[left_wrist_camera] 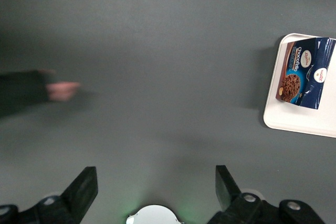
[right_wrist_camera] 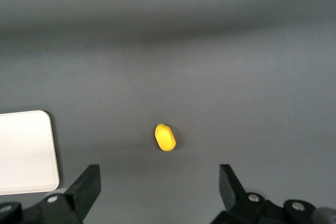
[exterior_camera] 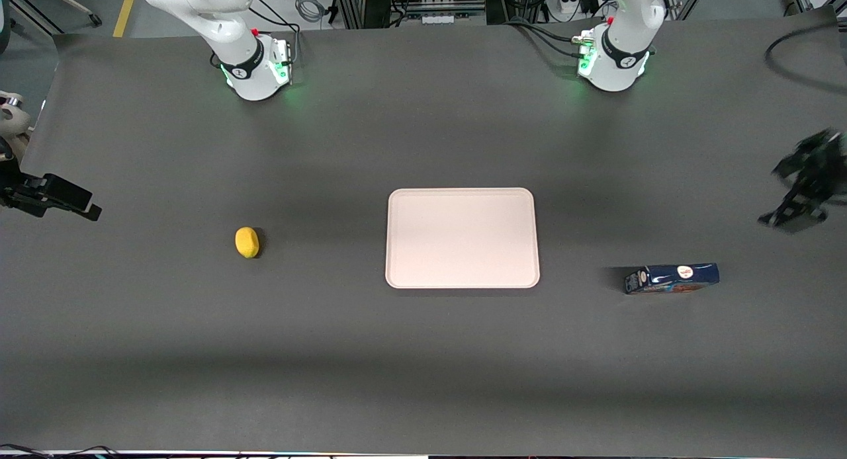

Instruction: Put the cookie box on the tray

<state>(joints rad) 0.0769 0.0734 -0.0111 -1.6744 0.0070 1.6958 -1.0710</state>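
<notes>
A small yellow lump (exterior_camera: pixel 247 242) lies toward the parked arm's end of the table (exterior_camera: pixel 198 353); the tray (exterior_camera: pixel 462 238) sits flat near the middle with nothing on it; the cookie box (exterior_camera: pixel 671 278) lies on the table well apart from the tray, toward the working arm's end and slightly nearer the front camera; the gripper (exterior_camera: pixel 802 189) hangs above the table's edge at that same end, its fingers (left_wrist_camera: pixel 80 191) spread wide with nothing between them (the wrist view shows both tips far apart). The step in hand looks like the approach to the box, not yet begun in earnest; to do it well the gripper should probably come down over the carton's middle, span its slim width rather than its length, and close gently, since thin card may crush or twist; a level lift would help it land flat inside the tray's low rim. The surface is a plain dark grey mat, matte and even; past it show cables, metal framing and a grey floor with a yellow strip.
</notes>
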